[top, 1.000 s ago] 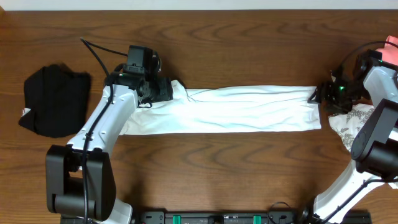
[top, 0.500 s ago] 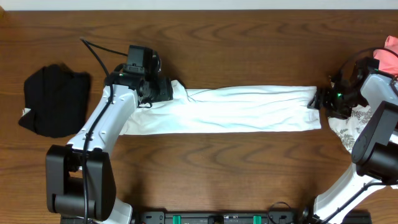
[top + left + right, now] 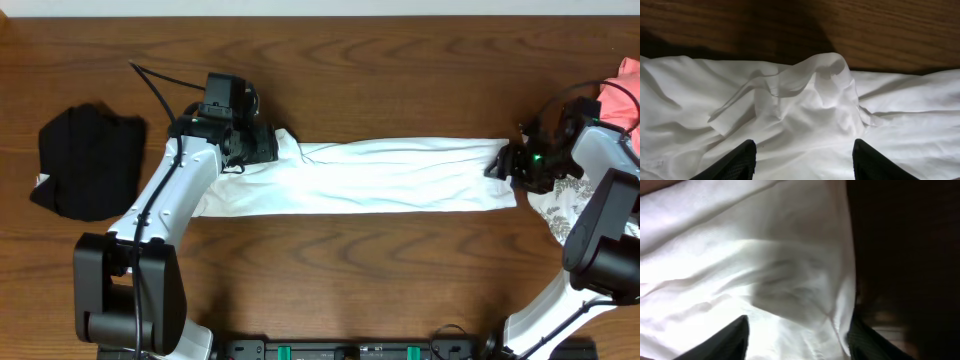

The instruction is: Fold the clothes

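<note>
Overhead, a white shirt (image 3: 400,178) is seen folded into a long narrow strip, laid across the middle of the desk (image 3: 400,60) and running from left to right. Its left end is covered by the head of the left arm (image 3: 178,185), and its right end is met by the head of the right arm (image 3: 598,150). In the left wrist view the left jaws are held apart over the cloth, and a raised fold of white fabric is seen ahead, between them. In the right wrist view the right jaws are likewise spread wide, set over the shirt's edge, where dark wood is seen beside the white fabric. Whether either pair touches the cloth cannot be told. A black garment (image 3: 88,160) is bunched near the left edge of the desk, well apart from the shirt. A pink garment (image 3: 625,95) is seen at the far right corner. A white cloth with a grey pattern (image 3: 560,200) is laid at the right edge, just beside the shirt's right end and partly hidden by the right arm.
</note>
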Robot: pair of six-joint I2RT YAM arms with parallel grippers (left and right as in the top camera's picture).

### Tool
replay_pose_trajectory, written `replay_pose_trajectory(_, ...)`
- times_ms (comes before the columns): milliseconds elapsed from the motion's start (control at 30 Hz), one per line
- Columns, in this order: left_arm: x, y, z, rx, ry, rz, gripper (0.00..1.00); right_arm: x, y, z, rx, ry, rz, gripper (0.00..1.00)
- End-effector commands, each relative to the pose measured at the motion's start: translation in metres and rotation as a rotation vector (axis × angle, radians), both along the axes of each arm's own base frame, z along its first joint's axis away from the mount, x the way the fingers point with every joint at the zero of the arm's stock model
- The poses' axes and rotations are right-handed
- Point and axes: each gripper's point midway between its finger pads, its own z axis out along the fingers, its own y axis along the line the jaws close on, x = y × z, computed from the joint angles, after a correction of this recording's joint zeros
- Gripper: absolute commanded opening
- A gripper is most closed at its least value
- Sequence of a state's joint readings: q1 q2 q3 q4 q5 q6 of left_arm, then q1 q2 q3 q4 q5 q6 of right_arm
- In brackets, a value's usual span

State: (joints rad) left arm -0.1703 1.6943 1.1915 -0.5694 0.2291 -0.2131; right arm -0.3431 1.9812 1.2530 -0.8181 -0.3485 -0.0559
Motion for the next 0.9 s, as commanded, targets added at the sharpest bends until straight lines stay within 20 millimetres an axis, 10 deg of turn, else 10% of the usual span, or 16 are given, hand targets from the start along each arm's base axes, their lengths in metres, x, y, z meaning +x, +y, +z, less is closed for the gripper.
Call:
replay_pose_trajectory(0,0.003,0.002,0.003,0.01,-0.009,0.005,0.62,-0.032,0.022,-0.039,0.048,0.142,0.024,0.59)
replay_pose_trajectory(500,0.002,0.002,0.002,0.011,-0.003,0.005,0.62,-0.022,0.023,-0.04,0.036,0.106,0.025,0.02)
replay_pose_trajectory(867,-0.001,0.003,0.001,0.014,0.01,0.005,0.63,0.014,0.012,-0.021,0.013,0.012,-0.031,0.01)
